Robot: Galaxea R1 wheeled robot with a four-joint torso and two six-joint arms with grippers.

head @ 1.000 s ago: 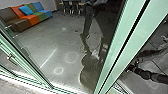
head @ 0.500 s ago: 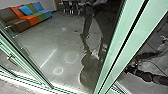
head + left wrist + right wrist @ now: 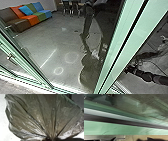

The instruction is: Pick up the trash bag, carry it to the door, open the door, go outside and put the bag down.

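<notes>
Where green door frame [image 3: 132,45] slants, bare floor [image 3: 42,41] reaches sofa [image 3: 31,21].

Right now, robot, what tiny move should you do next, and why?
Maybe ease my right wrist back a little: the long, pale green frame runs across its view, so it looks close, and a bump might swing the bulging, shiny plastic bag.

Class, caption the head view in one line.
Brown, orange, green and blue seats across a grey floor, beyond a green-framed glass door.

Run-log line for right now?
left gripper: shut on translucent plastic trash bag | head view: pale-green-framed glass door, metal handle, multicoloured seating beyond | right wrist view: pale green frame
</notes>
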